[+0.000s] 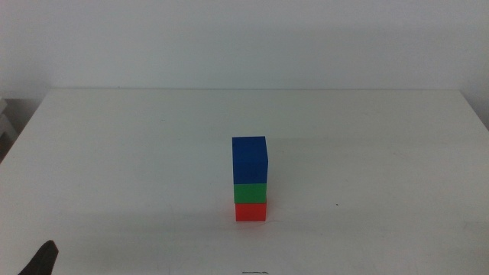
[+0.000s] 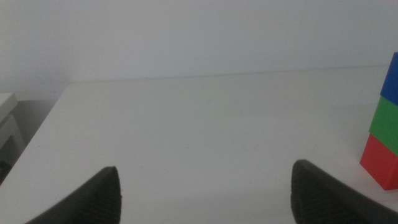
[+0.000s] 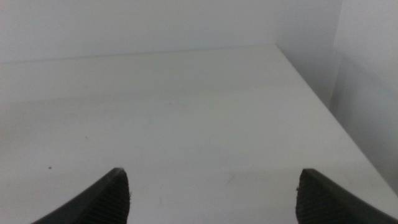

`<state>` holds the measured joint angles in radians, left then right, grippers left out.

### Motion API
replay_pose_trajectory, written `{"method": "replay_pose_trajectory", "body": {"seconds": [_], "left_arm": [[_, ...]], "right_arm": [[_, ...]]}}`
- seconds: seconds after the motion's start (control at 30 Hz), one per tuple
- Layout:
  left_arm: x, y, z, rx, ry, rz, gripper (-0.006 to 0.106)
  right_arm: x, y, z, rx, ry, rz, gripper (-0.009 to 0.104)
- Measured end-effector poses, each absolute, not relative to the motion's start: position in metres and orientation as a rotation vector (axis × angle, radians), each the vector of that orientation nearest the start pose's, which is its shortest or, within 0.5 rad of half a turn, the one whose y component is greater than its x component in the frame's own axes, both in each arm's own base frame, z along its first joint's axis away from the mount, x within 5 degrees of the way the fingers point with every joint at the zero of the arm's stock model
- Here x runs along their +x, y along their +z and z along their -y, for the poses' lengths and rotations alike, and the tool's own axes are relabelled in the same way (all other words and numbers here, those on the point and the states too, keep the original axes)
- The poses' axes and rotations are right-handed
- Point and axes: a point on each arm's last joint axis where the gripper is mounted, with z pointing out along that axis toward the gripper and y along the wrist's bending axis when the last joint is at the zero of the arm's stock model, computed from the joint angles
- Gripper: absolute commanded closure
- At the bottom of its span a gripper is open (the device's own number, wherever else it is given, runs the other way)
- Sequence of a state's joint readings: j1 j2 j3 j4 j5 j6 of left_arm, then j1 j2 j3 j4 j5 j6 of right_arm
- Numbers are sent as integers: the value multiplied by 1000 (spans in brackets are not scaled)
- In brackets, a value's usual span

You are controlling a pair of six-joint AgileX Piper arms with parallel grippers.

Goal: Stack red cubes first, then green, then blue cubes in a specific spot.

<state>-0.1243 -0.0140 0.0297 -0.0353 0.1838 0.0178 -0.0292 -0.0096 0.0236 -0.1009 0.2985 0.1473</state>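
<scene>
From my seat the stack looks finished: the red cube (image 1: 250,211) sits on the table (image 1: 114,153), the green cube (image 1: 250,192) rests on it, and the blue cube (image 1: 250,160) tops the pile. I take the red cube as my landmark. The three are in contact and the column reads upright in the middle view, edges nearly flush.

The left claw (image 2: 205,193) is spread wide and holds nothing; it hangs well above the table, well off to the side of the red cube. The right claw (image 3: 211,196) is also spread and empty, facing bare table toward the far edge, away from the red cube.

As I judge it, the step in hand is simply to keep clear. To do that well I would make any arm motion slow and directed away from the red cube, never sweeping across its side, since a brush at the base could topple all three.

The middle view gives me the whole column and only a dark tip of the left arm at the bottom corner; the right arm is absent there. The left wrist view shows the stack side-on at its edge, confirming the cubes sit squarely. The right wrist view shows no cube at all.
</scene>
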Motion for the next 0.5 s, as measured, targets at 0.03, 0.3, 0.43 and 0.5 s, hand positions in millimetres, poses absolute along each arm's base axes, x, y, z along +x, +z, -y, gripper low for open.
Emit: {"method": "replay_pose_trajectory", "body": {"seconds": [0.03, 0.3, 0.43, 0.5], "left_arm": [[56, 187, 8, 95, -112, -1679, 7], [56, 188, 7, 94, -111, -1676, 7], [56, 188, 5, 63, -83, -1677, 7], [56, 188, 4, 40, -62, -1677, 7]], "right_arm": [[54, 178, 4, 94, -10, -1796, 6], [54, 177, 4, 105, 4, -1805, 6], [54, 177, 4, 106, 4, -1807, 6], [54, 176, 4, 106, 5, -1808, 6]]}}
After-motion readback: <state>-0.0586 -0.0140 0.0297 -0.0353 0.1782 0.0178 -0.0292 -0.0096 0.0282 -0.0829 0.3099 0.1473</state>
